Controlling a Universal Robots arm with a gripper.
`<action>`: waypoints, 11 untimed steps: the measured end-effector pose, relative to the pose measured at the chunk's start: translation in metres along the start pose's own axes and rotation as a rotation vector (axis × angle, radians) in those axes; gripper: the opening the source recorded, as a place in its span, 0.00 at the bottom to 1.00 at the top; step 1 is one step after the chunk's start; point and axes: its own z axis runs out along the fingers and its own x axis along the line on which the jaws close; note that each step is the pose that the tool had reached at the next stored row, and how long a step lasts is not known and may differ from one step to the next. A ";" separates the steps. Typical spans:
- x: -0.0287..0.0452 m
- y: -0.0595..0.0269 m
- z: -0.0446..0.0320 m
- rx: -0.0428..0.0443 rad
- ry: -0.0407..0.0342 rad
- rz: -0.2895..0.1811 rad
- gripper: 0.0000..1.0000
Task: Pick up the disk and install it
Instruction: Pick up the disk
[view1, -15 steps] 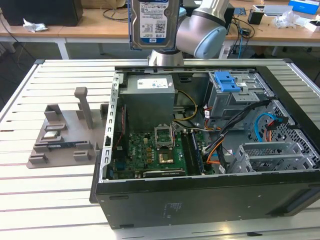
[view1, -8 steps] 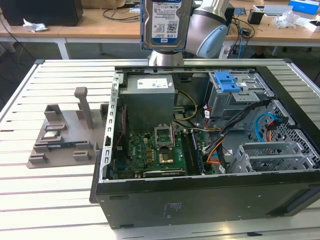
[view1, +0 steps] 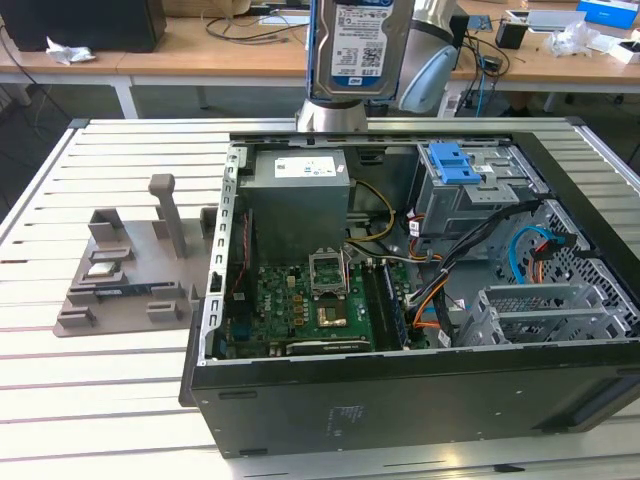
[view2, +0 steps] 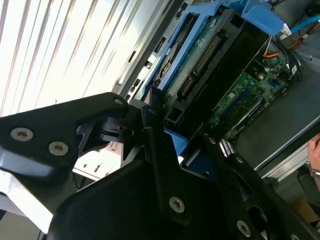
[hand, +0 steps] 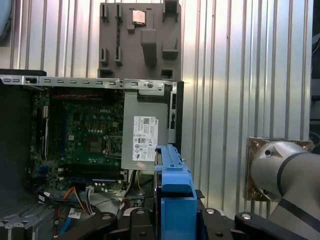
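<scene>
my gripper (hand: 175, 220) points straight down and is clamped on the disk (hand: 172, 172). a black jaw sits on either side of the blue frame, which juts out edge-on ahead of the tool. in the second wrist view my dark linkage bars (view2: 160, 165) cross close to the lens. i hold the tool raised. my base (hand: 280, 172) stands off to one side of it, and my shoulder joint (view1: 430, 70) sits behind the lifted disk in the exterior view.
</scene>
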 end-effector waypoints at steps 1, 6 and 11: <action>0.0002 -0.0051 -0.0001 -0.0005 -0.0001 0.000 0.36; 0.0013 -0.0290 -0.0008 -0.0026 -0.0002 -0.001 0.36; 0.0105 -0.0338 -0.0008 -0.0030 -0.0013 -0.001 0.36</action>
